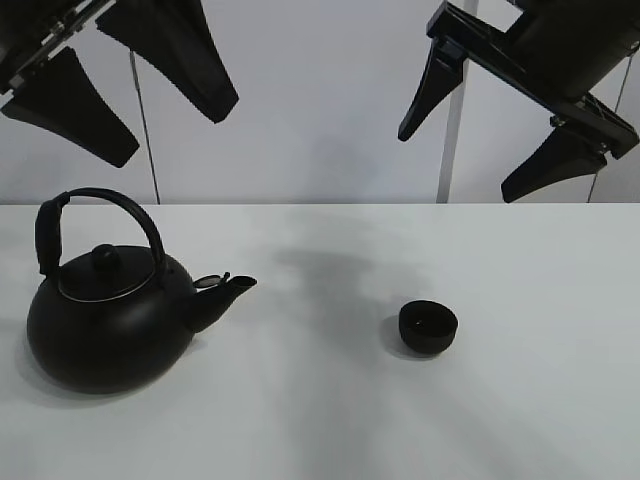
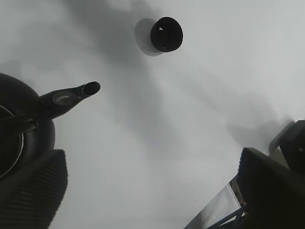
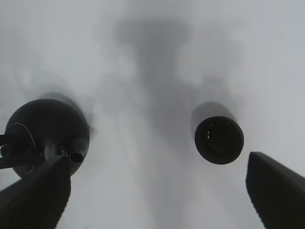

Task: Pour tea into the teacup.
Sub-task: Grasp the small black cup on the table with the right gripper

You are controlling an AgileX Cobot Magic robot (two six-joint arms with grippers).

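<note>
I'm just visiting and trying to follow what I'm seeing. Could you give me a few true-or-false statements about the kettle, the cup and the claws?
1. The kettle stands upright on the table. True.
2. The left claw grips the kettle. False: it hangs open above the table, holding nothing.
3. The kettle's spout points toward the cup. True.
4. The cup lies on its side. False: it stands upright, mouth up.
5. The right claw holds the cup. False: it is open and empty, high above the table.

Lab test bench: white tabletop (image 1: pixel 330 430), plain white backdrop (image 1: pixel 320 100), metal post (image 1: pixel 447 160).
</note>
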